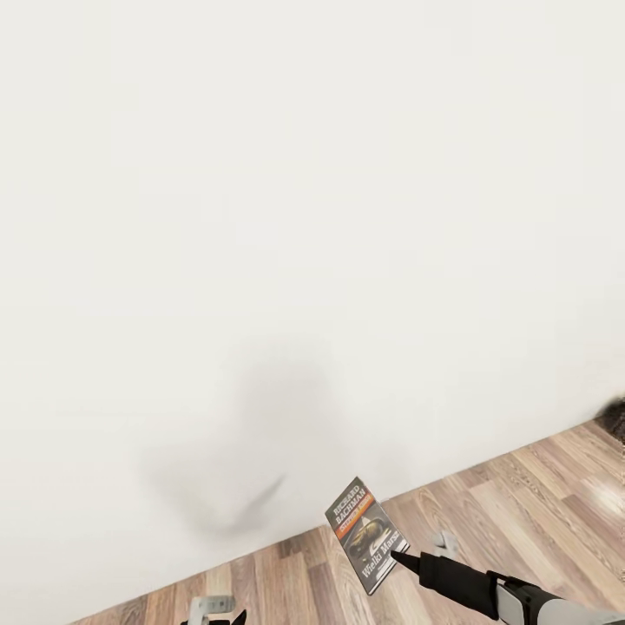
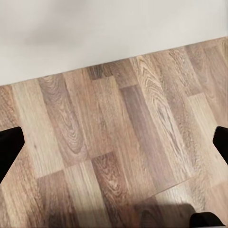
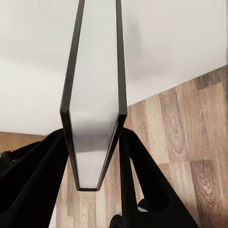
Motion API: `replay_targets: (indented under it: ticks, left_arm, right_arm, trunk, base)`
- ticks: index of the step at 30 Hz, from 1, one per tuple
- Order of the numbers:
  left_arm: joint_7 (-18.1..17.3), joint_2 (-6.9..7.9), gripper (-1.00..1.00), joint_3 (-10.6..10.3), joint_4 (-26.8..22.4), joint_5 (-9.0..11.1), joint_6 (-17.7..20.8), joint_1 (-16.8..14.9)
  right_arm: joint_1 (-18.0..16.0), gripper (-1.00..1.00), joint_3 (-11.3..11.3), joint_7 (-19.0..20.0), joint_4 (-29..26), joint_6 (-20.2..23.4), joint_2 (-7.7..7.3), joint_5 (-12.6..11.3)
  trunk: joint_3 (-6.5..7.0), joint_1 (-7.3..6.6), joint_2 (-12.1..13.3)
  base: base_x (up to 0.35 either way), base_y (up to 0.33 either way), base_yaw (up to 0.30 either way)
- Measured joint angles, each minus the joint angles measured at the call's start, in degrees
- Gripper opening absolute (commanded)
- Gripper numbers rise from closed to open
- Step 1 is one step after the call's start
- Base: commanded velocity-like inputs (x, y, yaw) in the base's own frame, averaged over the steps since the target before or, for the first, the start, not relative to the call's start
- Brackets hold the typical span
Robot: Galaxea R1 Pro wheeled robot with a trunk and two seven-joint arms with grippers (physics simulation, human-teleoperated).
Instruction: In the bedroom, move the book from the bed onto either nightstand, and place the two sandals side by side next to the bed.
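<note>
My right gripper [image 1: 401, 557] is shut on the book [image 1: 365, 534], a thin paperback with "RICHARD BACHMAN" on its dark cover. It holds the book tilted above the wood floor, close to the white wall. In the right wrist view the book [image 3: 95, 118] is seen edge-on, its pale page block pinched between the two black fingers [image 3: 142, 175]. My left gripper [image 2: 114, 145] is open over bare floorboards, with nothing between its fingertips [image 2: 9, 149]. The bed, the nightstand and the sandals are out of view.
A plain white wall [image 1: 304, 217] stands close in front and carries my soft shadow. Wood-plank floor [image 1: 538, 495] runs along its base towards the right. A dark fuzzy patch [image 1: 615, 418] shows at the right edge.
</note>
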Motion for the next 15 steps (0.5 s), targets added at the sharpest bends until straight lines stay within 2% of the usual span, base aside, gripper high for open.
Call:
replay_targets:
  ticks: [8, 15]
  left_arm:
    - [0.0, 0.00, 1.00, 0.0, 0.0, 0.0, 0.0, 0.0]
    - [0.0, 0.00, 1.00, 0.0, 0.0, 0.0, 0.0, 0.0]
  right_arm:
    - [0.0, -1.00, 0.0, 0.0, 0.0, 0.0, 0.00, 0.0]
    - [0.0, -1.00, 0.0, 0.0, 0.0, 0.0, 0.00, 0.0]
  trunk:
    - [-0.28, 0.00, 0.0]
    - [-0.53, 0.00, 0.0]
  base:
    - [0.000, 0.000, -0.137]
    - [0.000, 0.000, -0.204]
